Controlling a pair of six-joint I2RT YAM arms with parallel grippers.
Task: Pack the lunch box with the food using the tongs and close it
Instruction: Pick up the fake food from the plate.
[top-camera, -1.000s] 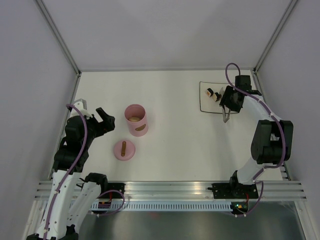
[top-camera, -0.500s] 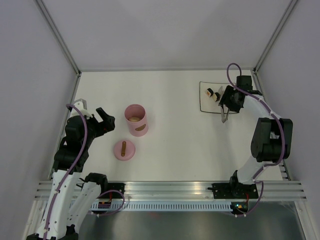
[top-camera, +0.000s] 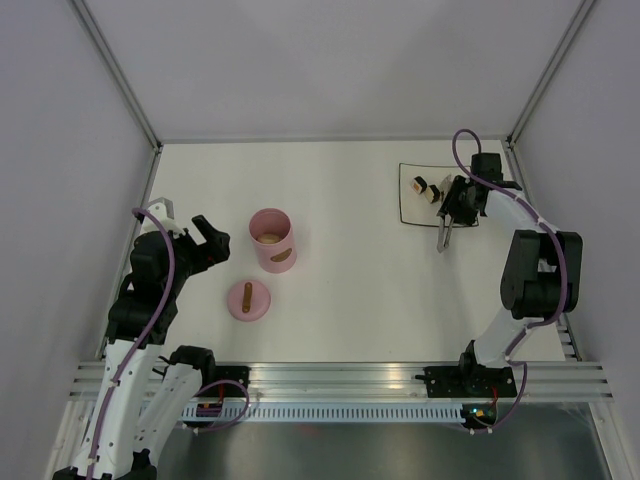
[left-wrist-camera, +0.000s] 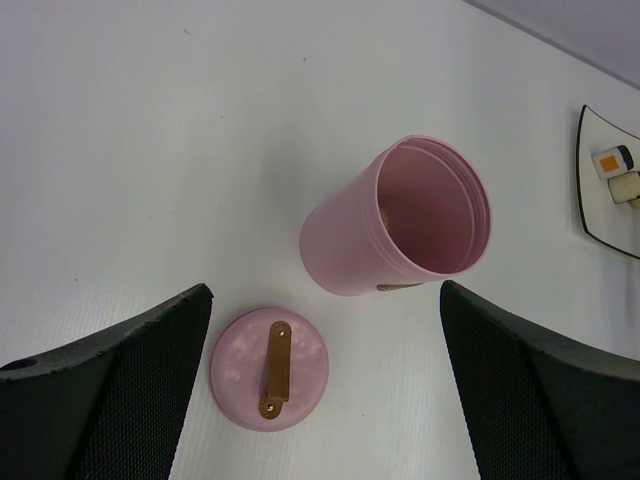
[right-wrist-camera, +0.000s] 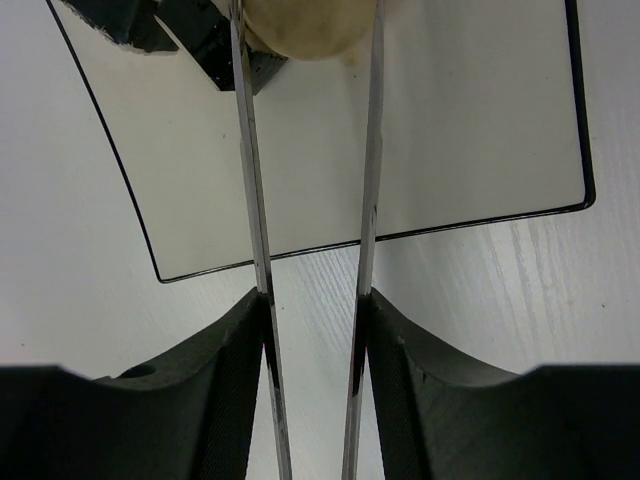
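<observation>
The pink lunch box (top-camera: 270, 240) stands open left of centre with a beige piece inside; its lid (top-camera: 248, 299) lies flat just in front, brown handle up. My left gripper (top-camera: 205, 240) hovers open to their left, holding nothing; the left wrist view shows the pot (left-wrist-camera: 400, 220) and lid (left-wrist-camera: 269, 368) between its spread fingers (left-wrist-camera: 120, 390). My right gripper (top-camera: 455, 205) is shut on the tongs (top-camera: 443, 235) over the plate. In the right wrist view the two tong arms (right-wrist-camera: 250, 200) press on a beige piece of food (right-wrist-camera: 300, 25); dark pieces (right-wrist-camera: 215, 45) lie beside it.
The square white dark-edged plate (top-camera: 415, 212) sits at the back right, with more food (top-camera: 421, 186) at its far left corner. Grey walls close in the table on three sides. The aluminium rail (top-camera: 340, 375) runs along the near edge.
My right gripper has squeezed in, bringing the tong arms closer together around the beige piece. The tongs' rear end swung slightly left. The left arm has not moved.
</observation>
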